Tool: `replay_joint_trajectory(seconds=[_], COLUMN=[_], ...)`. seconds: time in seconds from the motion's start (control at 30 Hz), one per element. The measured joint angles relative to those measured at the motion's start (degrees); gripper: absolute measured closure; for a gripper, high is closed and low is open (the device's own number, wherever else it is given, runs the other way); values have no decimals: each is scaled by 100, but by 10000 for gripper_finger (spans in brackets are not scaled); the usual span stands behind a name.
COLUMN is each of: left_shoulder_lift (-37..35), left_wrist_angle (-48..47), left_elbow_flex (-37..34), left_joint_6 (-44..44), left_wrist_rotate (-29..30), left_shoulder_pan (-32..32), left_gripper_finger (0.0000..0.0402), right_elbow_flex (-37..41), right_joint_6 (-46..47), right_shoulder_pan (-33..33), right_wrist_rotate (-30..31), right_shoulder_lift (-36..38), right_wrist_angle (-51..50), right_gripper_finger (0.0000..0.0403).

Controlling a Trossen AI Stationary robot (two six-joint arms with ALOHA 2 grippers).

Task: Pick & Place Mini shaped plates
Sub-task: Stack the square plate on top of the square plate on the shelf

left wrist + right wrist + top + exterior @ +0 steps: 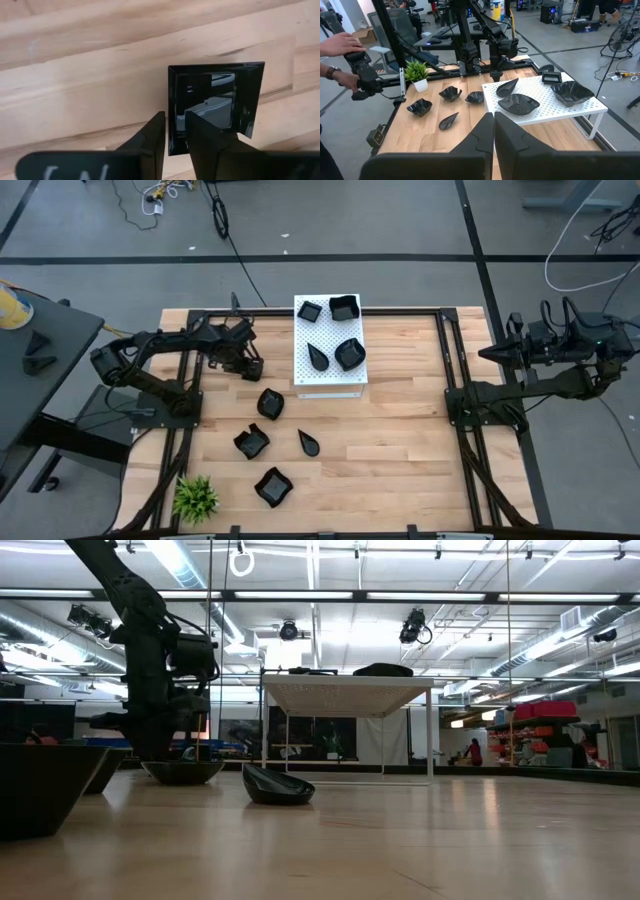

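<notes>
Black square plate (215, 102) between left claw (175, 131) fingers

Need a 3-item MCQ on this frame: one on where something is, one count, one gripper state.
1. Where is the left gripper?
A. over the white board
B. at a square plate on the wood, left of the board
C. by the plant

2. How many black plates lie on the white board?
A. two
B. four
C. six

3. The right gripper, waiting at the table's right edge, is
A. shut and empty
B. wide open
C. holding a teardrop plate

Key:
1 B: the left wrist view shows the square plate on bare wood right at the gripper.
2 B: the high view shows four plates on the board.
3 A: its fingers meet with nothing between them.
</notes>
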State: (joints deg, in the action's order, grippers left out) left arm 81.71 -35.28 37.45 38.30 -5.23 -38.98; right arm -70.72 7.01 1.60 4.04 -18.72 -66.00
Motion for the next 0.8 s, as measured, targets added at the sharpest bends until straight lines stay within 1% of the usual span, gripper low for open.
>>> replay_joint_trajectory(seconds=[0.2,0.37,0.7,0.8], left_shoulder_lift=[113,291,291,291], left_wrist_angle=[-3,66,102,100], left_elbow_flex=[0,15,11,11], left_joint_6=[2,-43,-13,5], left_wrist_rotate=[-12,-257,-293,-362], left_shoulder_pan=[34,35,65,65], left_gripper_finger=[328,328,329,335], right_elbow_flex=[0,0,0,0], right_joint_6=[0,0,1,0], right_shoulder_pan=[1,0,0,-1], right_wrist_rotate=[0,0,-1,-1], right_shoulder_lift=[0,0,0,0], right_wrist_angle=[1,1,0,1], right_gripper_finger=[384,384,384,384])
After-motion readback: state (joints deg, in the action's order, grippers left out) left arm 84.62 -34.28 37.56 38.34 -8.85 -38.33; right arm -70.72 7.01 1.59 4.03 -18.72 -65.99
